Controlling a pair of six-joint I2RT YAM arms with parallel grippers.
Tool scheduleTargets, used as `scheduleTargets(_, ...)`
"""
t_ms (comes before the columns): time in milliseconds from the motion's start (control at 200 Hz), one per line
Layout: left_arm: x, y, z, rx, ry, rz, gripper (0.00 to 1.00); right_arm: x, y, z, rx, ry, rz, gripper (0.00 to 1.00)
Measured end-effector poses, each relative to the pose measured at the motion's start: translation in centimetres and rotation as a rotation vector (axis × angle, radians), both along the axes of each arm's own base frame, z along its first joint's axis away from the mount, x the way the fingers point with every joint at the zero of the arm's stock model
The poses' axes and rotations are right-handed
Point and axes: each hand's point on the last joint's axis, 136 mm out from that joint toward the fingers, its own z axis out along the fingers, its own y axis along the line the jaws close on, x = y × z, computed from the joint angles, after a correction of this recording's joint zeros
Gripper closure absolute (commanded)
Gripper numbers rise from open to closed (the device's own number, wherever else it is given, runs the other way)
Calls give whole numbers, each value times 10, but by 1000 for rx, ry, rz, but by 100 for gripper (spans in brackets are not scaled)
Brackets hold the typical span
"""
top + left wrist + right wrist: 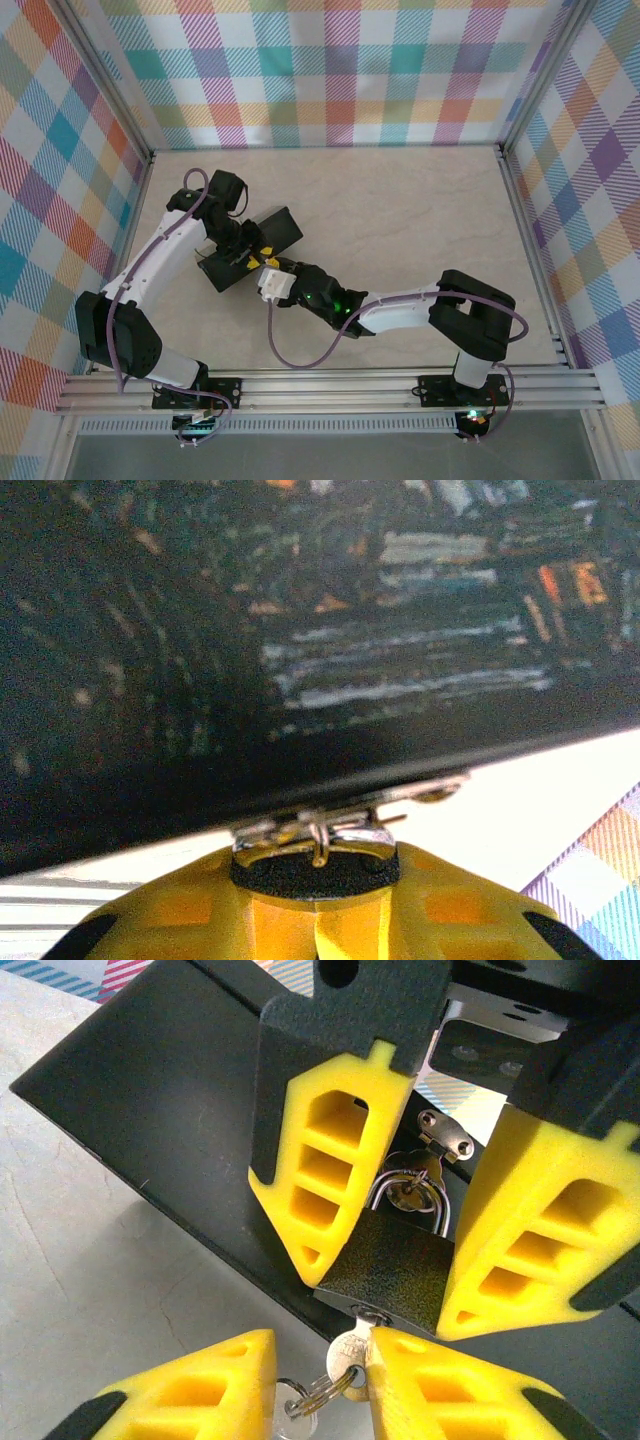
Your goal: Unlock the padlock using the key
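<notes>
**Holding the lock steady for the key**

Nearest us, our right gripper (322,1345) has its jaws apart; the key (347,1358) leans on one of them only, so we judge it unclamped. It sits in the bottom of the padlock (392,1260). Our left gripper (383,1295) is closed on the padlock body, probably so it cannot swing when the key turns. Behind, the shackle (444,1215) passes through the hasp (445,1135) of the dark box (150,1110).

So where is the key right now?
In the right wrist view, low centre, the key sits in the padlock's underside, between the parted fingers of the right gripper; the left gripper clamps the padlock.
</notes>
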Motion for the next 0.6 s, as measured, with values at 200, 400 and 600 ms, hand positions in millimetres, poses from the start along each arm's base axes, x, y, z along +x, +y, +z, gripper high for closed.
scheduleTargets(200,1,-1,1,-3,-2,-1,100,1,-1,2,-15,-28,-7,68)
scheduleTargets(400,0,-2,1,-13,1,-3,100,2,-9,4,-13,-23,-15,66)
scheduleTargets(600,0,-3,2,-17,0,-4,100,6,-11,3,-18,-21,-24,66)
